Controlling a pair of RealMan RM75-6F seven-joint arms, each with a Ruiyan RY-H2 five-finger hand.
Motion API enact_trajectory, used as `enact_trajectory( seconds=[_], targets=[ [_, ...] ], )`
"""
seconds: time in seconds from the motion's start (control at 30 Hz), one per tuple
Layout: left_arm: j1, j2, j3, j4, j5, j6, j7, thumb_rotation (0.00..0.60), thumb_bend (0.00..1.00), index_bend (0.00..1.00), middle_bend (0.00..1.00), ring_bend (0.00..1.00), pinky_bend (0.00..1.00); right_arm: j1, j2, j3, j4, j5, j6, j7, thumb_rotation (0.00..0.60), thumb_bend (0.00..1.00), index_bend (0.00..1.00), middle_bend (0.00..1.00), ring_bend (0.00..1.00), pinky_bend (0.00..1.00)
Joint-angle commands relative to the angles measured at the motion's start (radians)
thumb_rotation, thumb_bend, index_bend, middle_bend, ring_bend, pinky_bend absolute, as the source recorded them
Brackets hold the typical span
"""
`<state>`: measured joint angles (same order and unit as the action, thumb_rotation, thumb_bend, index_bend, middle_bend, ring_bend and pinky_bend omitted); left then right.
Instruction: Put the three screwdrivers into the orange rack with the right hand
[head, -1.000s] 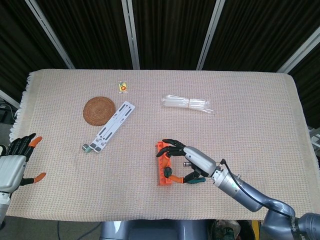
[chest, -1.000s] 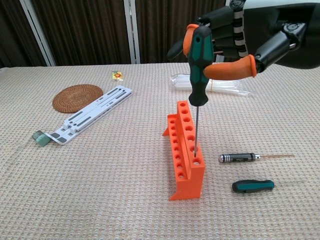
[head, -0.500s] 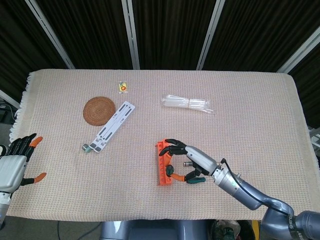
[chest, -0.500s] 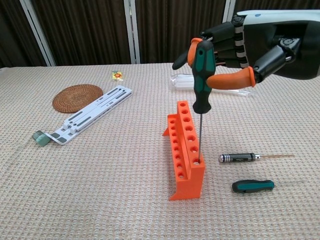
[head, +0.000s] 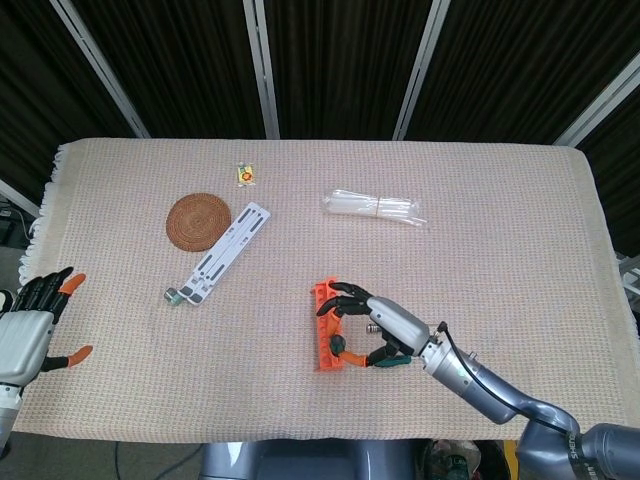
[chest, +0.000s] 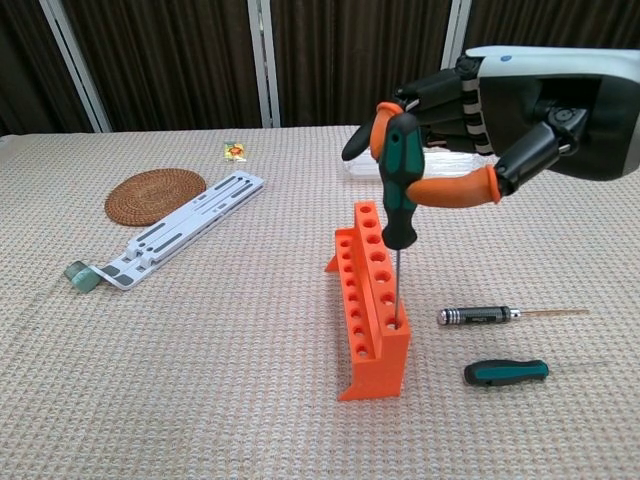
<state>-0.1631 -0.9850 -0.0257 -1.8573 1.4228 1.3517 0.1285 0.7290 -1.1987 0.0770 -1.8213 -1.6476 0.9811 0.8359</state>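
Chest view: right hand (chest: 480, 110) upper right grips green-handled screwdriver (chest: 400, 180), shaft upright in nearest hole of orange rack (chest: 372, 300) at centre | two more screwdrivers (chest: 505, 372) lie lower right of rack | head view: left hand (head: 30, 325) at left edge, fingers spread, holding nothing
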Motion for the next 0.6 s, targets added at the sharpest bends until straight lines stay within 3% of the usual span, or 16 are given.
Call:
enact_trajectory(
  seconds=[0.03,0.27,0.6],
  targets=[
    [0.001,0.0,0.0,0.001,0.002,0.001,-0.003,0.6,0.15,0.08,0.0,0.0,0.0,-0.008,-0.025,-0.011,0.013,0.004,0.012,-0.039,0.6,0.39,0.68,0.26,0.0,0.0],
    [0.003,-0.001,0.0,0.005,0.008,0.008,-0.012,0.6,0.15,0.08,0.0,0.0,0.0,-0.032,-0.089,-0.029,0.053,0.0,0.053,-0.145,0.6,0.39,0.68,0.26,0.0,0.0],
    [0.004,-0.002,0.006,0.004,0.013,0.003,-0.017,0.6,0.15,0.08,0.0,0.0,0.0,-0.05,-0.125,-0.045,0.078,-0.002,0.087,-0.176,0.6,0.37,0.65,0.25,0.0,0.0]
  ],
)
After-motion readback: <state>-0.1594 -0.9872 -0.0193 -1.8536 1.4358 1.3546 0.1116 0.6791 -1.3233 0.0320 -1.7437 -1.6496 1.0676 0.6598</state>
